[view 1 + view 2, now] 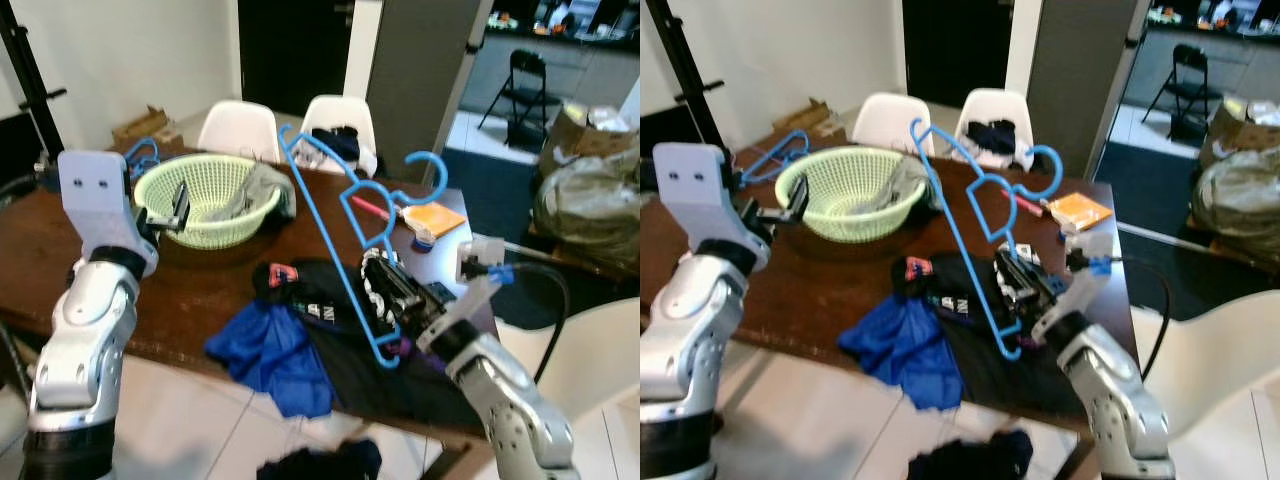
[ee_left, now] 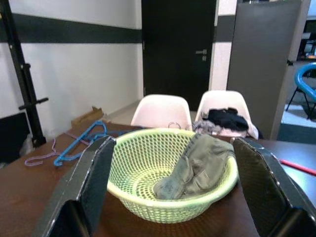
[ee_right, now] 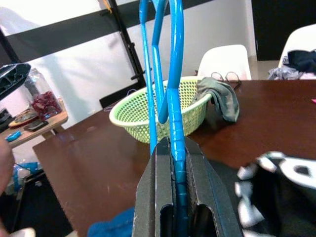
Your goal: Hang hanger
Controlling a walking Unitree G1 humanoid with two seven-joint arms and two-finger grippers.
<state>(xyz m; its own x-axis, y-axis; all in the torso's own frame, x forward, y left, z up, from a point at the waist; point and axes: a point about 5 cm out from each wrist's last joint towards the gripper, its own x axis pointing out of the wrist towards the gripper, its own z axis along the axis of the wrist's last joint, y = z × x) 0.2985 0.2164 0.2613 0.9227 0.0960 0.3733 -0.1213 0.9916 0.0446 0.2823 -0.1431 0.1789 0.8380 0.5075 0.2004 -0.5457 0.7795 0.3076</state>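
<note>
- The right tool point(image 3: 174, 197) is clamped on one arm of a blue plastic hanger point(image 1: 335, 205), held above the counter's near edge.
- The hanger rises from the tool, tilted, with its hook point(image 1: 432, 165) at the top.
- Directly beneath the right tool lie a black printed garment point(image 1: 330, 300) and a blue cloth point(image 1: 270, 350) hanging over the brown counter point(image 1: 190, 290).
- The left tool point(image 2: 173, 192) hovers with its fingers apart, facing a light green basket point(image 1: 205, 205).
- A grey-green garment point(image 2: 197, 165) drapes over the basket's rim.
- Beyond the basket another blue hanger point(image 2: 81, 143) lies on the counter, with two white chairs point(image 2: 163, 111) behind.
</note>
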